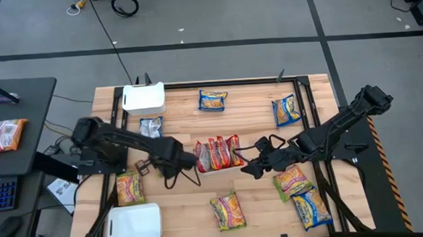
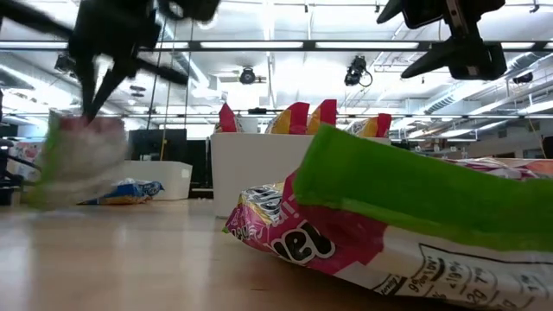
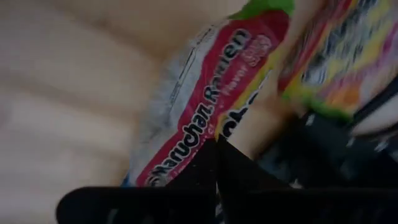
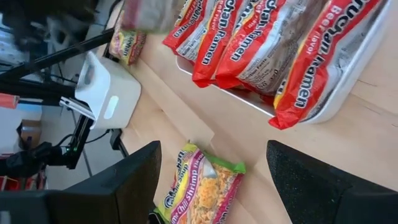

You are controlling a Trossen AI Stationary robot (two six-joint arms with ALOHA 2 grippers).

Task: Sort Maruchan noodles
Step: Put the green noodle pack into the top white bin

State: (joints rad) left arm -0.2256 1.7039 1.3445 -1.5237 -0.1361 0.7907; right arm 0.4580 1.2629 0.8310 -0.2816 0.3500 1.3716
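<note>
Looking down in the high view: left gripper is well off the left end of the centre tray, which holds red packets upright; its grip is unreadable here. Right gripper hangs at the tray's right end. Left wrist view: fingers pinched on a pink-and-green packet. Right wrist view: fingers spread wide, empty, over a chili shrimp packet.

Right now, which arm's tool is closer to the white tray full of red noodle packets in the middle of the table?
Right. The left tool is well off the middle tray's left end, holding a packet. The right tool hovers open just off its right end, closer.
</note>
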